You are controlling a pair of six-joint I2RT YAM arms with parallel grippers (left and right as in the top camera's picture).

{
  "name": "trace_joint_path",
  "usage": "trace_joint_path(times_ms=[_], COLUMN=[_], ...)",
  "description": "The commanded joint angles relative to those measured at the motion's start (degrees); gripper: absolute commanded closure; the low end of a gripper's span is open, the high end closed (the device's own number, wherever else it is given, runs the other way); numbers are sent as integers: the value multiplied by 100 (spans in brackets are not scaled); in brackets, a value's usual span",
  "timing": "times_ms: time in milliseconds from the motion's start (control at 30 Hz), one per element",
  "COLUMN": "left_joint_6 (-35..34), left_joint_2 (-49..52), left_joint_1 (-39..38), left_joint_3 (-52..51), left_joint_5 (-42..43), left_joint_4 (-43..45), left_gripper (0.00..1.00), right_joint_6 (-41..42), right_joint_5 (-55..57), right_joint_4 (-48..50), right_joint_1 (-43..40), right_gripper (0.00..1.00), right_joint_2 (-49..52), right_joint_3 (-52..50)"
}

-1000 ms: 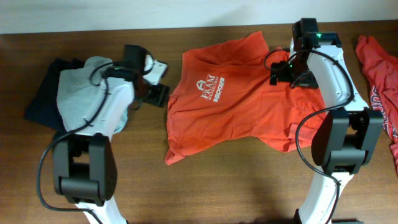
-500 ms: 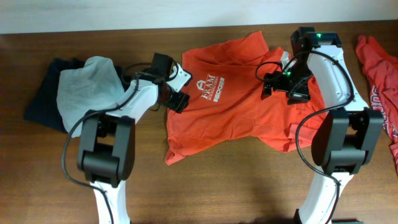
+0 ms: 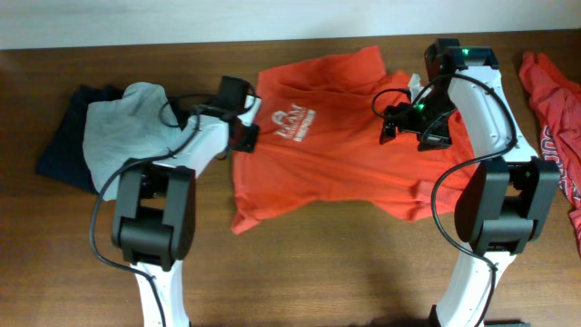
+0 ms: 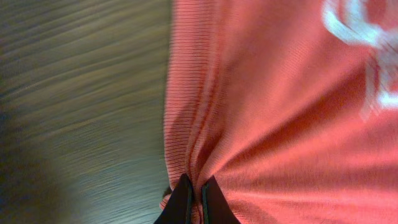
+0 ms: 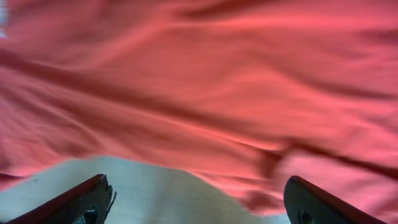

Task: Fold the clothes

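An orange-red T-shirt (image 3: 327, 159) with white chest lettering (image 3: 297, 123) lies crumpled and spread in the middle of the table. My left gripper (image 3: 245, 136) is at its left edge, shut on a pinched fold of the fabric; in the left wrist view the black fingertips (image 4: 185, 198) squeeze the cloth (image 4: 280, 112) together. My right gripper (image 3: 407, 118) hovers over the shirt's right part, open, with nothing between its fingers (image 5: 93, 193); ahead of it lies wrinkled red fabric (image 5: 217, 81). A second red shirt (image 3: 556, 118) lies bunched at the table's right edge.
A light grey garment (image 3: 123, 132) lies on top of a dark one (image 3: 59, 150) at the left of the table. Bare wood (image 3: 318, 272) runs along the front edge between the two arm bases.
My left gripper has reached the shirt's left edge and shut on it, and the shirt has been drawn left. The right gripper moved sideways over the shirt, then held still.
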Motion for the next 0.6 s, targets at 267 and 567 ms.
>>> trace_joint_path(times_ms=[267, 567], left_joint_6=[-1672, -1853], left_joint_2=[205, 205], left_joint_1=[1045, 1040], left_joint_3=[131, 570], left_joint_5=[-872, -861], left_joint_4=[-240, -586], left_gripper=[99, 95], right_joint_6=[254, 409], right_joint_5=[442, 22], right_joint_4=[197, 452], right_joint_1=[-332, -505], right_gripper=[1, 2], right_joint_2=[46, 52], right_joint_3=[-74, -1362])
